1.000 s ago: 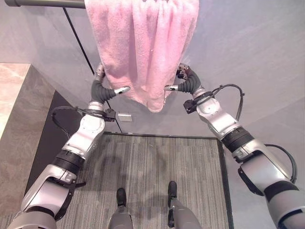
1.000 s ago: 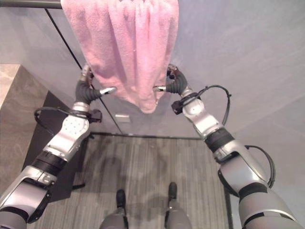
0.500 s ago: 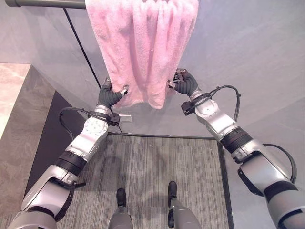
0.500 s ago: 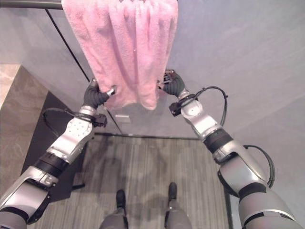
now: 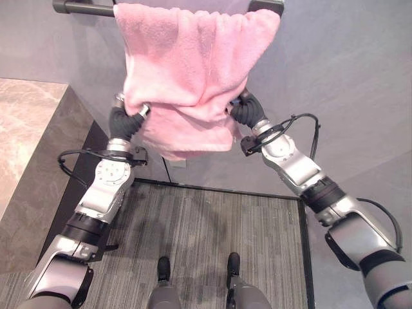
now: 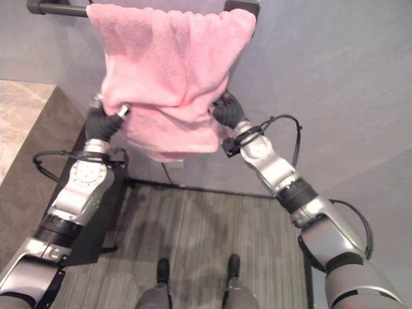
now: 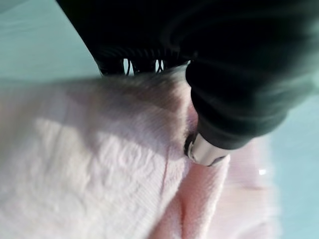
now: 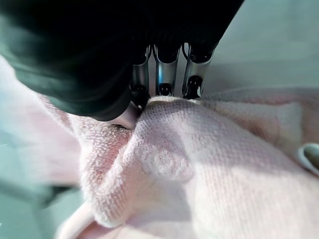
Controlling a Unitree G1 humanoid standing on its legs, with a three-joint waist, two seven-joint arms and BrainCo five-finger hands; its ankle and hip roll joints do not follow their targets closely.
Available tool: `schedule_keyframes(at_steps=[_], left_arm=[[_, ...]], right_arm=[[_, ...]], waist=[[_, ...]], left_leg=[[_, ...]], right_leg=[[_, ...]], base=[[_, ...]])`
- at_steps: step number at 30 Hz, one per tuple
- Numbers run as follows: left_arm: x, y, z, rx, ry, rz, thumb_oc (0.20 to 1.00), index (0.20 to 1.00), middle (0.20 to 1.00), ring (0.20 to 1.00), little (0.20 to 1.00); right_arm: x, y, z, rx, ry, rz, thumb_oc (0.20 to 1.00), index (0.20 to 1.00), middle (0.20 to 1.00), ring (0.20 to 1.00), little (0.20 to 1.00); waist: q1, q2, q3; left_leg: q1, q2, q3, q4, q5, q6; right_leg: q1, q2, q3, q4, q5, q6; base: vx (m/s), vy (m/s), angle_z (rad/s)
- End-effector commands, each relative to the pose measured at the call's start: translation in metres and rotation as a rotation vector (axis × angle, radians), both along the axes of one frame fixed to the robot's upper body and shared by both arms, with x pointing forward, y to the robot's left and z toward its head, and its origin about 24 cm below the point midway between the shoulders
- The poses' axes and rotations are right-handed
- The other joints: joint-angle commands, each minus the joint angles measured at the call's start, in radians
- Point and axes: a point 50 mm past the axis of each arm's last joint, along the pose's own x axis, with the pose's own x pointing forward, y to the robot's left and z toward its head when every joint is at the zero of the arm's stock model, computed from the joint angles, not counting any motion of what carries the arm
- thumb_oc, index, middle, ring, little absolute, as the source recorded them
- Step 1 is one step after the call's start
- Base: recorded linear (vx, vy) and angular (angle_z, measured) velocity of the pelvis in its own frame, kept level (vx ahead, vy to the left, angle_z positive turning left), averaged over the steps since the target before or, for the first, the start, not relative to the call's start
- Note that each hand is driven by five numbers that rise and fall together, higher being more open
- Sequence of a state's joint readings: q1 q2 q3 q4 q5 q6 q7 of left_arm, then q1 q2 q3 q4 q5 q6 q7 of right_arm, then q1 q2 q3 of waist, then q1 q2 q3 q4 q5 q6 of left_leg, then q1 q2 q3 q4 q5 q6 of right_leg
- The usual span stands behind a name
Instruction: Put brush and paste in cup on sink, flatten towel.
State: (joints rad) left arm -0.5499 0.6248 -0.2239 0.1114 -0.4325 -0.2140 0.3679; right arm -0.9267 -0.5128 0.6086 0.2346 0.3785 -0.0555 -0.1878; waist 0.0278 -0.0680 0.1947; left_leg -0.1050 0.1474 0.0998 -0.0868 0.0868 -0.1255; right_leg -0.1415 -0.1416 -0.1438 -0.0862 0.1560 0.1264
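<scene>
both hands [image 5: 123, 120] [image 5: 244, 111] pinch the pink towel [image 5: 193, 71].

Place: a bathroom, or a mock-up of one.
Rail: a dark towel bar [image 5: 84, 8] fixed to a plain grey wall [image 5: 347, 58], a pink towel [image 5: 193, 58] draped over it.
Counter: a marbled stone top [image 5: 26, 129] to one side.
Floor: a grey striped mat [image 5: 212, 238].

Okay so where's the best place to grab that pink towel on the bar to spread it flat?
Probably the towel's two hanging side edges, from below and outside, as the left hand and right hand pinch it now. It's bunched on the bar.
</scene>
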Motion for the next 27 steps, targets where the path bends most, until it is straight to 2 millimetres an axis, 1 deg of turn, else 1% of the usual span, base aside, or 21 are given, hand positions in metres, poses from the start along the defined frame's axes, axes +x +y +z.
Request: schedule_keyframes(at_steps=[1, 2, 3, 5, 6, 7, 9, 11, 12, 13, 15, 18, 19, 22, 24, 25, 26, 27], left_arm=[[-0.015, 0.005, 0.047, -0.029, -0.249, 0.013, 0.200, 0.200, 0.200, 0.200, 0.200], [-0.019, 0.006, 0.050, -0.046, -0.280, 0.024, 0.200, 0.200, 0.200, 0.200, 0.200], [-0.024, 0.007, 0.055, -0.050, -0.317, 0.033, 0.200, 0.200, 0.200, 0.200, 0.200], [-0.034, 0.009, 0.059, -0.068, -0.375, 0.060, 0.200, 0.200, 0.200, 0.200, 0.200], [-0.034, 0.009, 0.059, -0.068, -0.375, 0.061, 0.200, 0.200, 0.200, 0.200, 0.200], [-0.036, 0.015, 0.056, -0.041, -0.378, 0.113, 0.200, 0.200, 0.200, 0.200, 0.200], [-0.037, 0.018, 0.055, -0.022, -0.378, 0.134, 0.200, 0.200, 0.200, 0.200, 0.200], [-0.035, 0.023, 0.049, -0.021, -0.350, 0.175, 0.200, 0.200, 0.200, 0.200, 0.200], [-0.035, 0.023, 0.049, -0.021, -0.349, 0.176, 0.200, 0.200, 0.200, 0.200, 0.200], [-0.033, 0.024, 0.046, 0.032, -0.331, 0.216, 0.200, 0.200, 0.200, 0.200, 0.200], [-0.033, 0.028, 0.043, 0.042, -0.318, 0.222, 0.200, 0.200, 0.200, 0.200, 0.200], [-0.033, 0.030, 0.040, 0.036, -0.301, 0.227, 0.200, 0.200, 0.200, 0.200, 0.200], [-0.027, 0.032, 0.032, 0.027, -0.248, 0.220, 0.200, 0.200, 0.200, 0.200, 0.200], [-0.018, 0.035, 0.019, 0.028, -0.171, 0.229, 0.200, 0.200, 0.200, 0.200, 0.200], [-0.015, 0.036, 0.011, 0.032, -0.125, 0.239, 0.200, 0.200, 0.200, 0.200, 0.200], [-0.015, 0.036, 0.011, 0.032, -0.125, 0.239, 0.200, 0.200, 0.200, 0.200, 0.200], [-0.015, 0.036, 0.000, 0.040, -0.079, 0.236, 0.200, 0.200, 0.200, 0.200, 0.200], [-0.014, 0.037, -0.004, 0.041, -0.059, 0.238, 0.200, 0.200, 0.200, 0.200, 0.200]], right_arm=[[-0.021, 0.012, 0.053, 0.109, -0.213, 0.138, 0.200, 0.200, 0.200, 0.200, 0.200], [-0.030, 0.020, 0.060, 0.122, -0.244, 0.195, 0.200, 0.200, 0.200, 0.200, 0.200], [-0.035, 0.023, 0.064, 0.135, -0.265, 0.221, 0.200, 0.200, 0.200, 0.200, 0.200], [-0.045, 0.039, 0.065, 0.141, -0.278, 0.296, 0.200, 0.200, 0.200, 0.200, 0.200], [-0.045, 0.039, 0.065, 0.141, -0.278, 0.296, 0.200, 0.200, 0.200, 0.200, 0.200], [-0.044, 0.045, 0.061, 0.093, -0.282, 0.287, 0.200, 0.200, 0.200, 0.200, 0.200], [-0.042, 0.048, 0.057, 0.072, -0.266, 0.282, 0.200, 0.200, 0.200, 0.200, 0.200], [-0.037, 0.055, 0.046, 0.078, -0.200, 0.289, 0.200, 0.200, 0.200, 0.200, 0.200], [-0.037, 0.055, 0.046, 0.079, -0.199, 0.290, 0.200, 0.200, 0.200, 0.200, 0.200], [-0.032, 0.059, 0.037, 0.082, -0.147, 0.280, 0.200, 0.200, 0.200, 0.200, 0.200], [-0.028, 0.061, 0.033, 0.069, -0.129, 0.265, 0.200, 0.200, 0.200, 0.200, 0.200], [-0.024, 0.060, 0.028, 0.067, -0.109, 0.240, 0.200, 0.200, 0.200, 0.200, 0.200], [-0.022, 0.058, 0.026, 0.053, -0.107, 0.220, 0.200, 0.200, 0.200, 0.200, 0.200], [-0.020, 0.054, 0.020, 0.058, -0.090, 0.197, 0.200, 0.200, 0.200, 0.200, 0.200], [-0.019, 0.049, 0.017, 0.049, -0.093, 0.169, 0.200, 0.200, 0.200, 0.200, 0.200], [-0.019, 0.049, 0.016, 0.049, -0.092, 0.168, 0.200, 0.200, 0.200, 0.200, 0.200], [-0.017, 0.042, 0.011, 0.046, -0.084, 0.132, 0.200, 0.200, 0.200, 0.200, 0.200], [-0.016, 0.040, 0.008, 0.047, -0.079, 0.122, 0.200, 0.200, 0.200, 0.200, 0.200]], waist=[[0.019, -0.050, -0.053], [0.020, -0.056, -0.056], [0.022, -0.061, -0.057], [0.031, -0.072, -0.059], [0.030, -0.072, -0.059], [0.038, -0.079, -0.060], [0.042, -0.081, -0.059], [0.057, -0.086, -0.055], [0.056, -0.086, -0.056], [0.068, -0.088, -0.052], [0.078, -0.093, -0.048], [0.082, -0.096, -0.048], [0.082, -0.097, -0.047], [0.080, -0.097, -0.046], [0.077, -0.095, -0.045], [0.078, -0.094, -0.045], [0.074, -0.090, -0.047], [0.071, -0.088, -0.048]], left_leg=[[-0.038, -0.008, -0.038, 0.000, 0.020, 0.000], [-0.040, -0.008, -0.037, 0.000, 0.019, 0.000], [-0.041, -0.008, -0.036, 0.000, 0.018, 0.000], [-0.046, -0.012, -0.034, 0.000, 0.016, 0.001], [-0.046, -0.012, -0.034, 0.000, 0.016, 0.001], [-0.050, -0.016, -0.034, 0.000, 0.015, 0.003], [-0.050, -0.019, -0.035, 0.000, 0.015, 0.004], [-0.058, -0.025, -0.039, 0.000, 0.015, 0.007], [-0.058, -0.025, -0.039, 0.000, 0.015, 0.007], [-0.066, -0.030, -0.045, 0.000, 0.016, 0.009], [-0.072, -0.036, -0.049, 0.000, 0.018, 0.012], [-0.079, -0.041, -0.052, 0.000, 0.017, 0.014], [-0.084, -0.045, -0.053, 0.000, 0.018, 0.014], [-0.085, -0.048, -0.055, 0.000, 0.019, 0.016], [-0.082, -0.049, -0.055, 0.000, 0.018, 0.018], [-0.082, -0.049, -0.055, 0.000, 0.018, 0.018], [-0.075, -0.047, -0.052, 0.000, 0.015, 0.020], [-0.071, -0.047, -0.050, 0.000, 0.014, 0.021]], right_leg=[[0.066, -0.115, 0.014, 0.000, 0.005, 0.085], [0.064, -0.116, 0.015, -0.001, 0.005, 0.084], [0.063, -0.117, 0.015, -0.001, 0.004, 0.084], [0.059, -0.121, 0.015, -0.001, 0.006, 0.086], [0.058, -0.121, 0.015, -0.001, 0.006, 0.086], [0.058, -0.124, 0.016, -0.001, 0.008, 0.085], [0.058, -0.126, 0.015, -0.001, 0.011, 0.085], [0.057, -0.131, 0.009, -0.001, 0.014, 0.086], [0.057, -0.131, 0.008, -0.001, 0.013, 0.086], [0.057, -0.134, 0.002, -0.001, 0.019, 0.087], [0.056, -0.138, 0.000, -0.001, 0.027, 0.088], [0.054, -0.142, -0.004, -0.001, 0.031, 0.089], [0.053, -0.144, -0.011, -0.001, 0.038, 0.090], [0.054, -0.145, -0.011, -0.001, 0.043, 0.091], [0.055, -0.145, -0.010, -0.001, 0.043, 0.091], [0.056, -0.145, -0.010, -0.001, 0.043, 0.091], [0.059, -0.145, -0.008, 0.000, 0.043, 0.090], [0.060, -0.146, -0.006, 0.000, 0.043, 0.091]], base=[[0.00, 0.004, 0.11], [-0.01, 0.008, 0.06], [0.00, 0.000, 0.00], [0.00, 0.000, 0.00], [0.00, 0.000, 0.00], [0.00, 0.000, 0.00], [-0.02, 0.009, 0.01], [-0.04, 0.013, 0.01], [0.00, 0.000, 0.00], [0.00, 0.000, 0.00], [-0.03, 0.015, 0.04], [-0.02, 0.013, 0.13], [-0.01, 0.017, 0.12], [-0.01, 0.016, 0.07], [0.00, 0.000, 0.00], [0.00, 0.000, 0.00], [0.00, 0.000, 0.00], [0.00, 0.000, 0.00]])
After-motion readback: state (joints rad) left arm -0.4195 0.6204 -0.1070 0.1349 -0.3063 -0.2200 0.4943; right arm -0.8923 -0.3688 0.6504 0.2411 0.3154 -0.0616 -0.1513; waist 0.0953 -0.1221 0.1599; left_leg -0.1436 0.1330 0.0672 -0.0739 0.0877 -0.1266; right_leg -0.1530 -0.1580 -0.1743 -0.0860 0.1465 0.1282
